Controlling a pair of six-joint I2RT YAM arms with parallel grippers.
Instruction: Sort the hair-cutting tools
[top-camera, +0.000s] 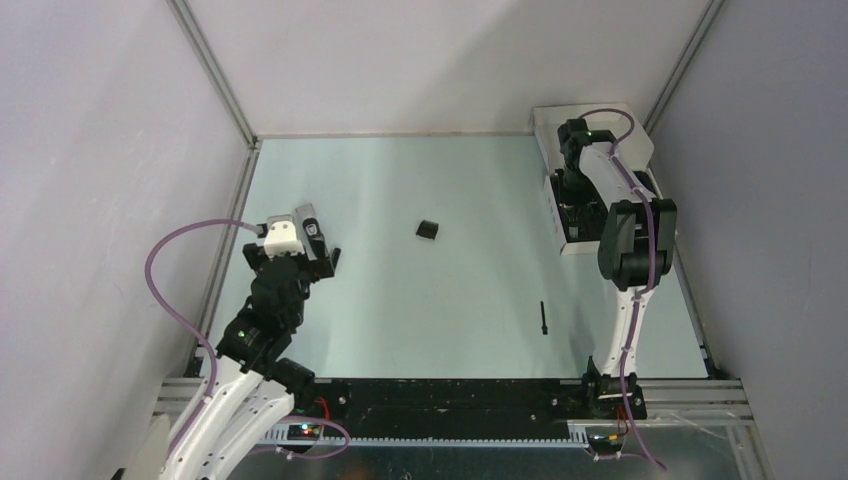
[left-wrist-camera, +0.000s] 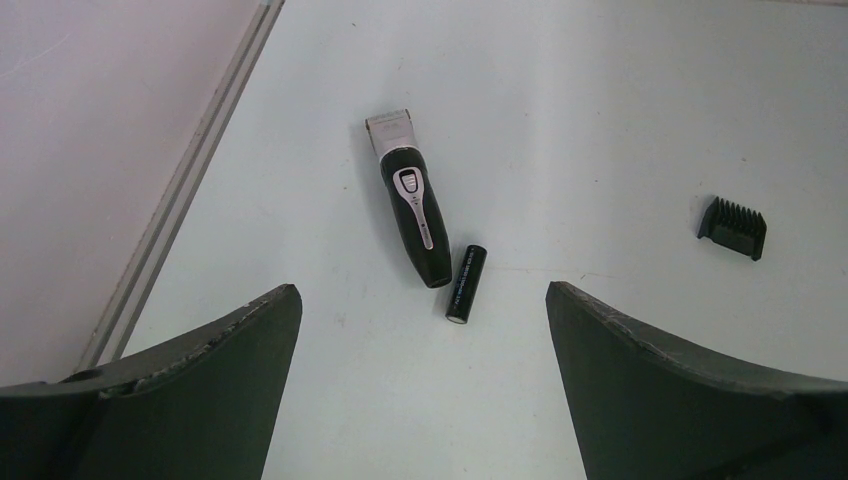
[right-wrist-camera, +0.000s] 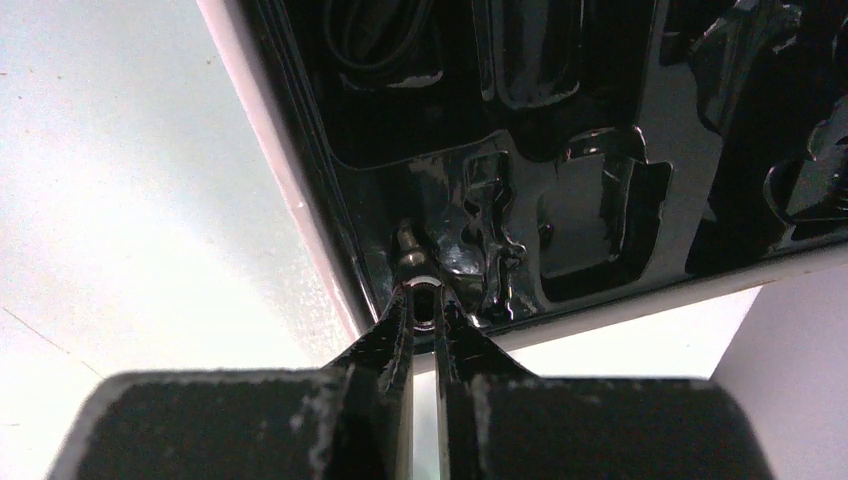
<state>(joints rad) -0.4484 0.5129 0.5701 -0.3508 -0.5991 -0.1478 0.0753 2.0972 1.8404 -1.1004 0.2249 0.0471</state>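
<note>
Your left gripper (left-wrist-camera: 422, 300) hangs wide apart above the clipper (left-wrist-camera: 410, 205) lying on the counter (left-wrist-camera: 600, 120); closing carelessly could knock the black cylinder (left-wrist-camera: 466, 283) just beside it. Your right gripper (right-wrist-camera: 422, 300), pinched together over the black tray (right-wrist-camera: 600, 200), may snag its moulded ridges.

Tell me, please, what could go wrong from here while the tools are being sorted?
1. The right gripper is shut on what looks like a small metal-tipped piece at the edge of the black tray; released here, it might miss a recess.
2. The black cylinder lies close beside the hair clipper below the open left gripper; closing on one could knock the other, and the cylinder may roll.
</note>
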